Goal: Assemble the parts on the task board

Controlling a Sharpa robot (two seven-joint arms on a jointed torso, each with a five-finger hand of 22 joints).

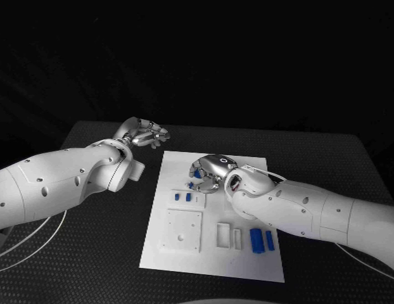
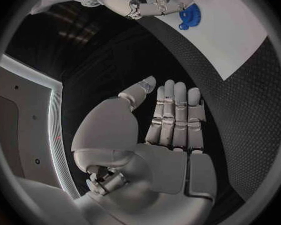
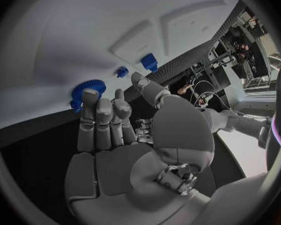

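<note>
Nearest me, two blue blocks (image 1: 262, 240) lie loose on the task board (image 1: 242, 269). My right robot hand (image 1: 208, 174) reaches a blue gear (image 3: 85, 91) there, grip unclear. My left robot hand (image 1: 144, 134) hovers open over the worktop (image 1: 343, 158). Most assembly remains, I judge.

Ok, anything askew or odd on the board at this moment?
Nothing stands out. The board lies flat on the table, blue parts sit tidily in a row near its front edge, the right hand is at a blue gear, and the left hand hangs empty off the board.
</note>
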